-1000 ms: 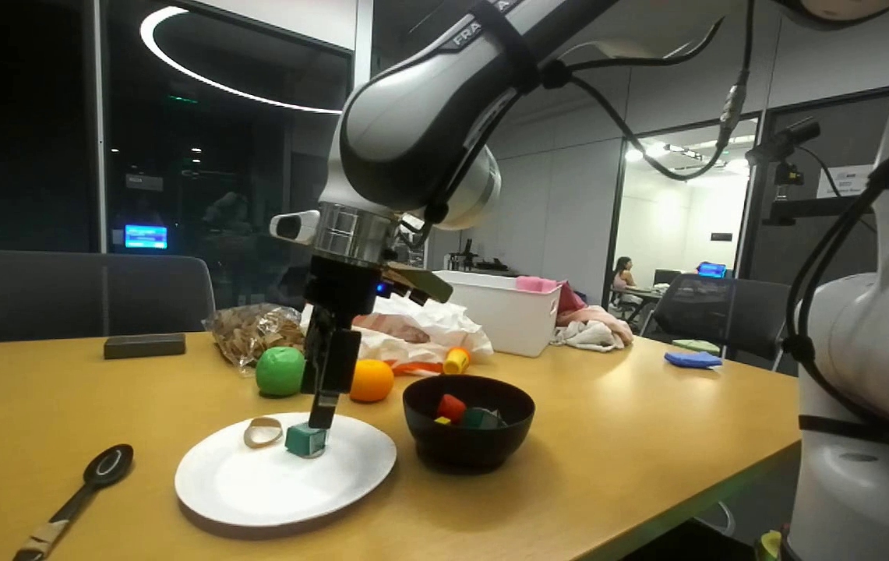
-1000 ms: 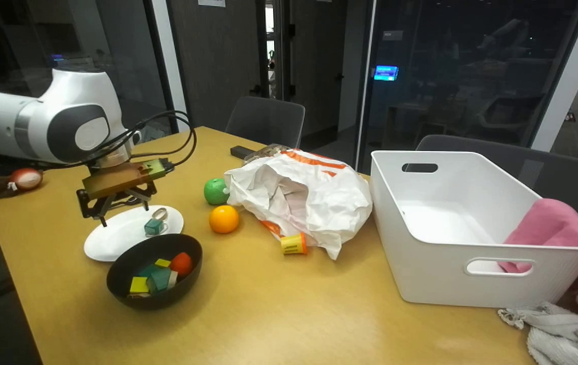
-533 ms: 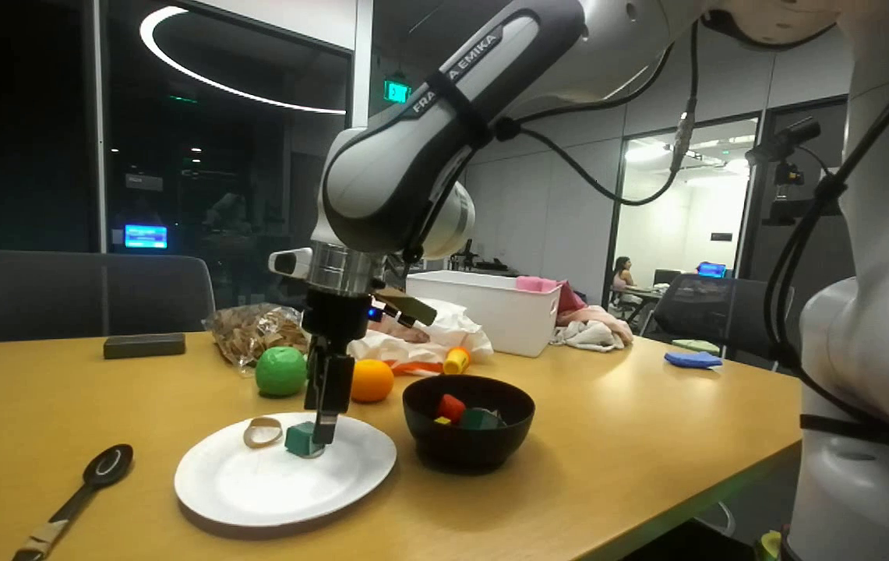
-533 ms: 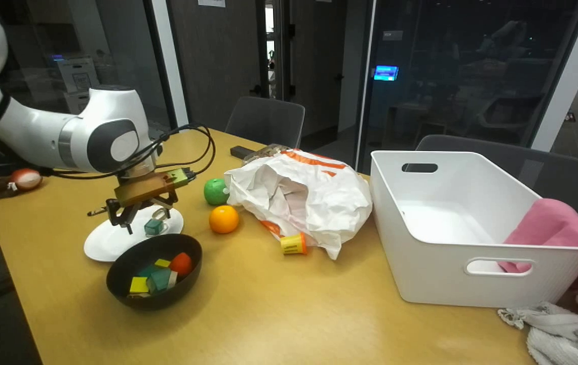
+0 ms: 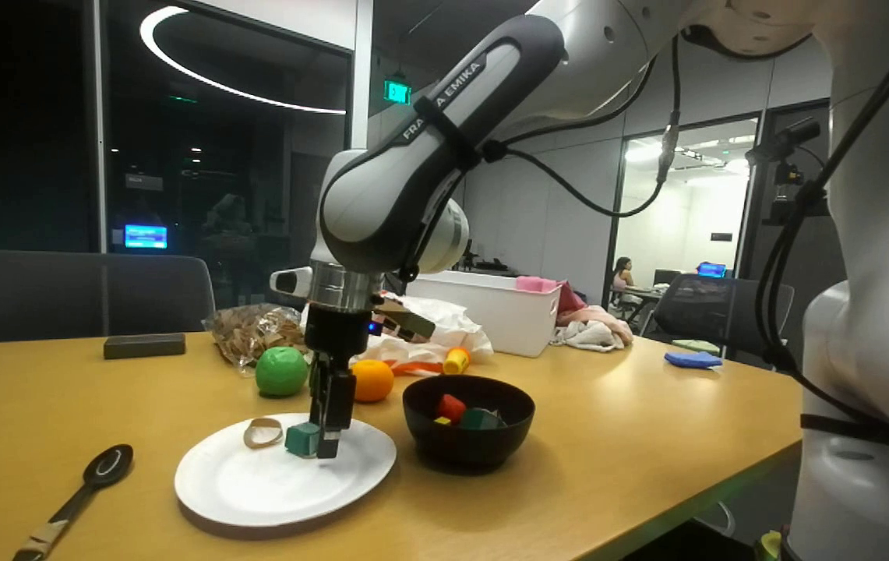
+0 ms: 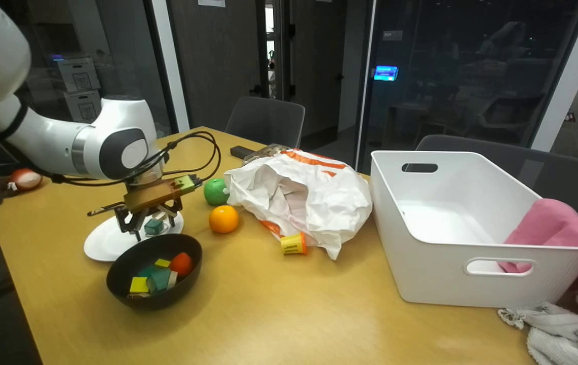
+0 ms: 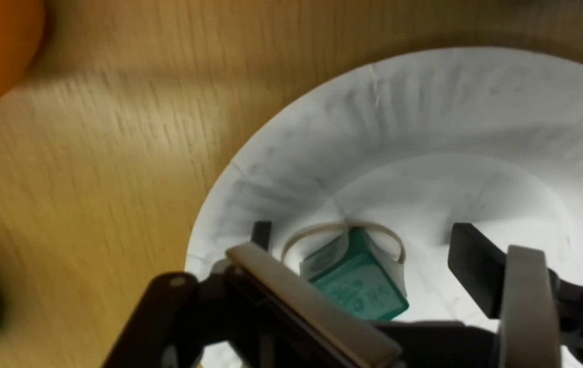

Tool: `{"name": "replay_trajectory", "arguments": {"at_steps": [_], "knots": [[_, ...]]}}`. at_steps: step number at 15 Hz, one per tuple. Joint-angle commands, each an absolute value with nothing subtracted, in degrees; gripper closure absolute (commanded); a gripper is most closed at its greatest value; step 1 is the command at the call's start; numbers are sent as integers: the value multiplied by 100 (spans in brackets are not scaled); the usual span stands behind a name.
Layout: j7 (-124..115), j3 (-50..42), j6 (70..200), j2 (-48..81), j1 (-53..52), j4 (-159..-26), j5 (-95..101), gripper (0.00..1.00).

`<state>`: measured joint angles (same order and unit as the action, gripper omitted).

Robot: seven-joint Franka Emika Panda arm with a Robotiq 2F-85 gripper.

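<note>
A green block [image 7: 365, 289] lies on the white plate [image 5: 257, 499], with thin tan-edged loops beside it in the wrist view. My gripper [image 7: 365, 250] has come down over it, jaws apart, one finger on either side of the block. Bare plate shows between the block and the right-hand finger [image 7: 475, 271]; contact on the left side cannot be made out. In an exterior view the fingertips of the gripper [image 5: 327, 448] hang low beside the block [image 5: 302, 440], close to the plate. A tan ring [image 5: 262, 433] rests on the plate close by.
A black bowl [image 6: 116, 284] holding several coloured pieces stands near the plate. An orange [image 6: 224, 219] and a green fruit [image 6: 216, 191] sit beyond it. Farther off are a crumpled white bag [image 6: 339, 203], a yellow cup [image 6: 294, 244] and a white bin [image 6: 471, 284]. A spoon [image 5: 107, 466] lies beside the plate.
The gripper has moved downward to the plate and, in an exterior view, to the right, bringing its fingers around the green block. Block, ring, plate and bowl stay where they were.
</note>
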<state>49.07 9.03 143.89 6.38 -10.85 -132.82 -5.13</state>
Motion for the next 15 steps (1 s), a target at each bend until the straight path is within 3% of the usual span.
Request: {"name": "replay_trajectory", "arguments": {"at_steps": [1,7,9,12,13,15], "knots": [[4964,1056,14498,725,-958,-13189,-609,42],[4814,1042,14481,659,-923,-13140,-549,88],[4749,1034,14430,588,-911,-13127,-533,99],[4635,1005,14310,425,-873,-13095,-526,100],[4632,1002,14233,402,-853,-13079,-582,74],[4642,1009,14224,389,-836,-13093,-651,66]]}}
